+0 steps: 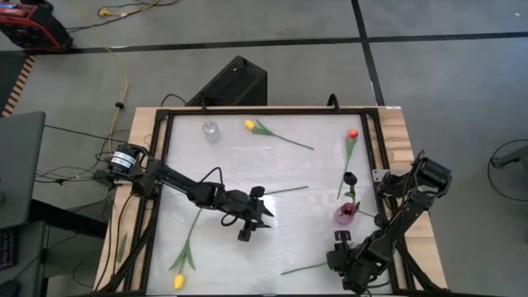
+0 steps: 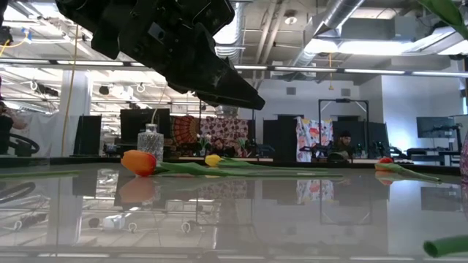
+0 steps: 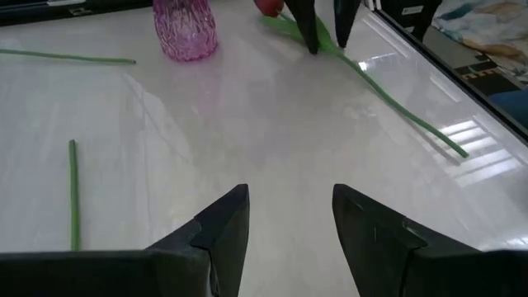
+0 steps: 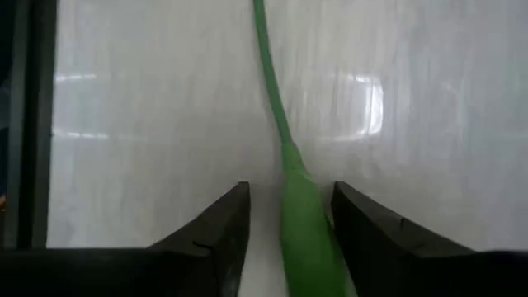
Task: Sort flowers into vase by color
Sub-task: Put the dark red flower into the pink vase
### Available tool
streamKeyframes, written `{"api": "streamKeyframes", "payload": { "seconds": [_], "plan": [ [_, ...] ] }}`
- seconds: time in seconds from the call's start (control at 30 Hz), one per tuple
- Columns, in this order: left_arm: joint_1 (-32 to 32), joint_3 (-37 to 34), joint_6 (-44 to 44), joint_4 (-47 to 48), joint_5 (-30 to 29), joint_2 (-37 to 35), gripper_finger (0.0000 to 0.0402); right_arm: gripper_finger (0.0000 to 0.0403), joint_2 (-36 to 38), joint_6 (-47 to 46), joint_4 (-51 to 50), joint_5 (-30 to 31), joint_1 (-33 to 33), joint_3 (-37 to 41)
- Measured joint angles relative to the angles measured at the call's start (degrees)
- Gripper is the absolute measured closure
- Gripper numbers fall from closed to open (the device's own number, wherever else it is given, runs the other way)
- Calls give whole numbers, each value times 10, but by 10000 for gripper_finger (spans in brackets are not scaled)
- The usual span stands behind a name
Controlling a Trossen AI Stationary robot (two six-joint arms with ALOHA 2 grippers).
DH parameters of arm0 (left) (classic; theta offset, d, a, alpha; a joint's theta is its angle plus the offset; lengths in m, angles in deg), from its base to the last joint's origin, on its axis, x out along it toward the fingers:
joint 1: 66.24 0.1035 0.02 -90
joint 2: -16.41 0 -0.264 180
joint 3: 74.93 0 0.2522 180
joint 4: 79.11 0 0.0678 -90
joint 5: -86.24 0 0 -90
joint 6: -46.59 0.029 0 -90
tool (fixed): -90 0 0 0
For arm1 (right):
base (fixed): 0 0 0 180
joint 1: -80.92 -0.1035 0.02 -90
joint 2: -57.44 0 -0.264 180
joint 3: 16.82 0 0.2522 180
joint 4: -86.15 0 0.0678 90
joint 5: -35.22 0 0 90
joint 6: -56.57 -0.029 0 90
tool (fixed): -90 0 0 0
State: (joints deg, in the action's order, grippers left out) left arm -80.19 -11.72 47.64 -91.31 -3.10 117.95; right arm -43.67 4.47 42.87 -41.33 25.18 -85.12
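The work surface is a glossy white table top (image 1: pixel 272 177) bounded by a black metal frame (image 1: pixel 161 157) set on a pale wooden bench (image 1: pixel 404 132). The middle of the top is bare; flowers lie mostly toward its borders.

The left gripper (image 1: pixel 257 216) reaches from the left edge to the centre of the table, arm stretched low and diagonal. Its two dark fingers (image 3: pixel 219 235) stand apart with bare table between them; nothing is held. A green cut stem (image 1: pixel 285 190) lies just beyond it.

The right gripper (image 1: pixel 341 257) sits at the near right corner, arm folded back along the right frame rail. Its fingers (image 4: pixel 223 227) stand apart on either side of a thick green stem (image 4: pixel 301 223); contact with the pads cannot be determined.

Task items:
- Yellow-headed tulip (image 1: pixel 250 125), far centre, stem running right.
- Orange-red tulip (image 1: pixel 353 134), far right, close to the rail.
- Dark maroon tulip (image 1: pixel 350 177) standing in a pink ribbed glass vase (image 1: pixel 344 214) near the right rail.
- Yellow tulip (image 1: pixel 177 280), near left corner, stem angled toward centre.
- Small clear glass vase (image 1: pixel 211 129), far left, empty.

Beyond the table lies grey floor with a yellow cable (image 1: pixel 124 74); the low view shows an open workshop with ceiling ducts (image 2: pixel 344 18).
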Motion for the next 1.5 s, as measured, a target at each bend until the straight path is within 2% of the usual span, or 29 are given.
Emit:
{"api": "streamKeyframes", "payload": {
  "seconds": [0.1, 0.27, 0.3, 0.4, 0.5, 0.6, 0.7, 0.9, 1.07, 1.23, 1.33, 1.4, 1.5],
  "plan": [
    [0, 0, 0, 0, 0, 0, 237, 267, 18, 10, -26, -7, 1, -9],
    [0, 0, 0, 1, 0, 0, 237, 374, 64, 14, -29, -7, 5, -25],
    [0, 0, 0, 1, 0, 0, 237, 383, 72, 21, -30, -7, 4, -28],
    [0, 0, -1, 2, 0, 0, 237, 378, 97, 30, -36, 15, 3, -40],
    [0, 0, -2, 8, 0, 0, 237, 368, 133, 47, -18, 67, -1, -61],
    [0, 0, -2, 10, -5, 0, 237, 373, 166, 112, 18, 115, -12, -83],
    [0, 0, -2, 10, -10, 0, 237, 381, 209, 165, 65, 132, -21, -107],
    [0, 0, -2, 13, -11, 0, 237, 371, 288, 242, 134, 198, -41, -153],
    [0, 0, -2, 13, -14, 0, 237, 374, 341, 410, 208, 273, -41, -188],
    [0, 0, -5, 14, -14, 0, 237, 372, 375, 704, 229, 362, -29, -226],
    [0, 0, -8, 17, -13, 0, 237, 371, 388, 906, 228, 460, -29, -240],
    [0, 0, -9, 22, -13, 0, 237, 372, 398, 1008, 226, 542, -29, -242],
    [0, 0, -13, 28, -13, 0, 237, 373, 414, 1070, 209, 669, -29, -243]
  ]
}}
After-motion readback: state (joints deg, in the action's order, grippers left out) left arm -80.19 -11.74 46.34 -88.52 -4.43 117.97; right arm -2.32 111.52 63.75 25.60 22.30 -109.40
